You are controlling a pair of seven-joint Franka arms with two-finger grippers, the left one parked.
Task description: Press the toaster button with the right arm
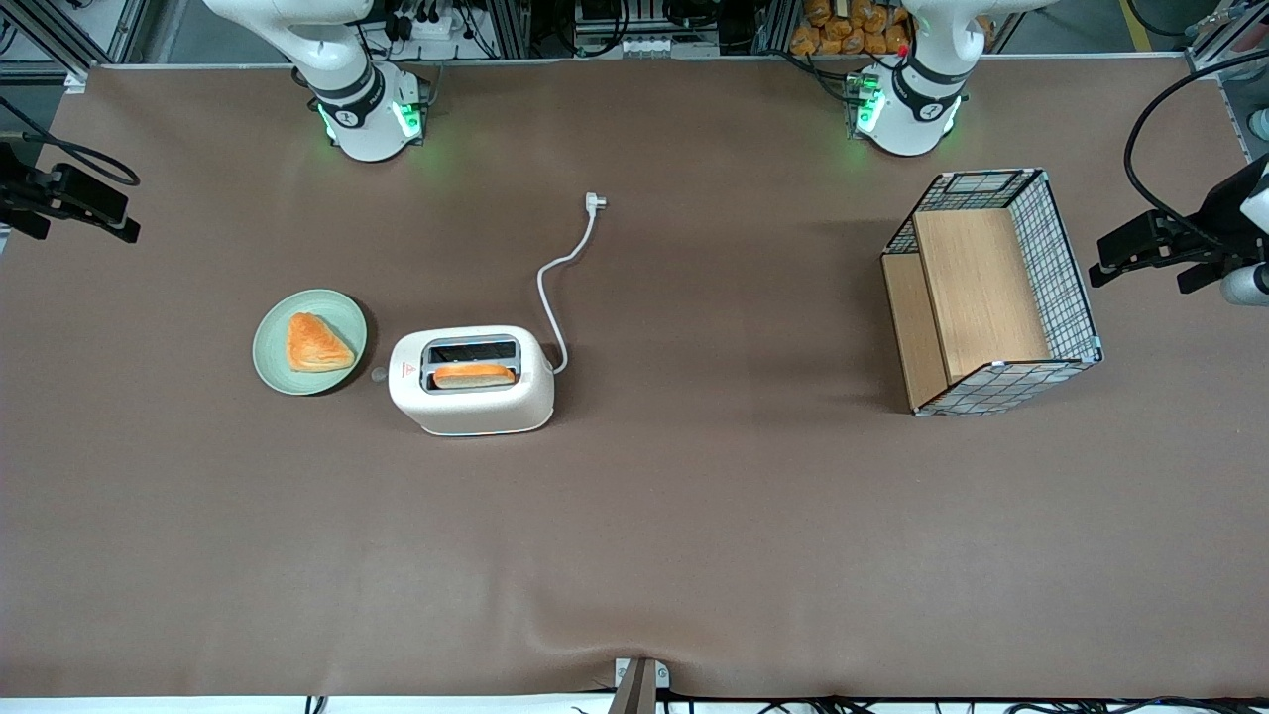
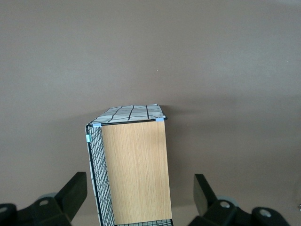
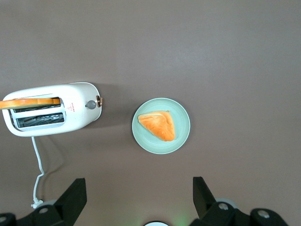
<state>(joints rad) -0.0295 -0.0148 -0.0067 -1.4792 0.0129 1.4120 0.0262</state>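
The white toaster [image 1: 476,402] stands on the brown table with a slice of toast [image 1: 474,375] in the slot nearer the front camera. The small grey button [image 1: 378,374] sticks out of its narrow end by the red triangle mark, facing the plate. In the right wrist view the toaster [image 3: 77,115] and its button [image 3: 100,100] show from above. The right arm's gripper [image 1: 107,212] hangs at the working arm's end of the table, well apart from the toaster. Its fingers stand wide open and empty [image 3: 138,188].
A green plate [image 1: 270,359] with a triangular pastry [image 1: 317,342] lies beside the button end; it also shows in the right wrist view [image 3: 183,137]. The white cord [image 1: 561,273] runs away from the front camera. A wire-and-wood basket [image 1: 991,297] stands toward the parked arm's end.
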